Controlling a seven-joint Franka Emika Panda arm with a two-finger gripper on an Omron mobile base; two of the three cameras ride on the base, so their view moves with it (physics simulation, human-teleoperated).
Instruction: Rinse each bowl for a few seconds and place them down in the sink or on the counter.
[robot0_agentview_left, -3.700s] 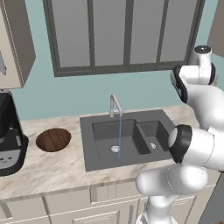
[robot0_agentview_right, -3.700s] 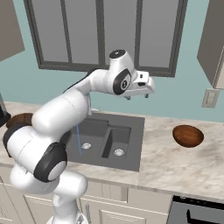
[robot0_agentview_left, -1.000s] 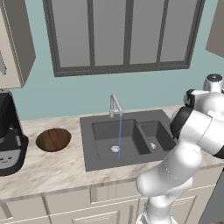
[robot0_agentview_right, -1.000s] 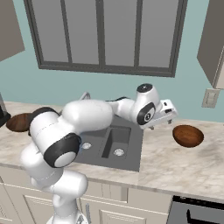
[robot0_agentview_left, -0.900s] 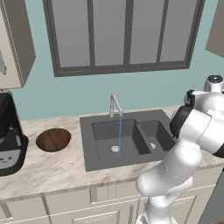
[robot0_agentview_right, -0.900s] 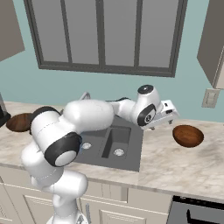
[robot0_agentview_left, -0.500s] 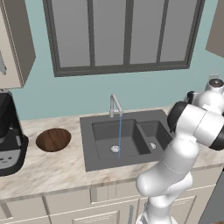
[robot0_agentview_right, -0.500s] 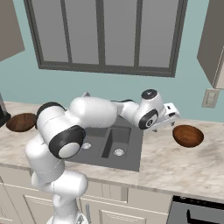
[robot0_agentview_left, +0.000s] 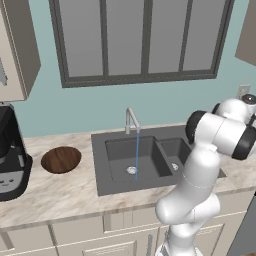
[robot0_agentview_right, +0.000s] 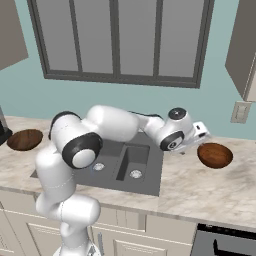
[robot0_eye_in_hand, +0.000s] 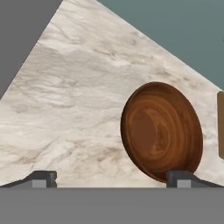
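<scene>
From my left base camera I see the sink (robot0_agentview_left: 150, 177) set in the counter (robot0_agentview_left: 60, 192), with a thin stream of water (robot0_agentview_left: 136, 152) falling from the faucet (robot0_agentview_left: 131, 120) into the left basin; one dark bowl (robot0_agentview_left: 61, 159) sits on the counter to the left of the sink, near the black coffee machine (robot0_agentview_left: 11, 152); the arm bends off to the right edge and I cannot make out the pincer here.

From my right base camera the arm reaches across the sink (robot0_agentview_right: 125, 162) to the right; the gripper (robot0_agentview_right: 200, 134) hangs just beside the reddish bowl (robot0_agentview_right: 215, 155), which rests on the counter (robot0_agentview_right: 210, 185) right of the sink; I cannot tell whether they touch; the other bowl (robot0_agentview_right: 25, 139) lies well apart at the far left.

From my hand camera the fingertips (robot0_eye_in_hand: 41, 178) stand wide apart, holding nothing; the reddish bowl (robot0_eye_in_hand: 161, 130) lies on the counter (robot0_eye_in_hand: 78, 109) just above the right tip, empty.
</scene>
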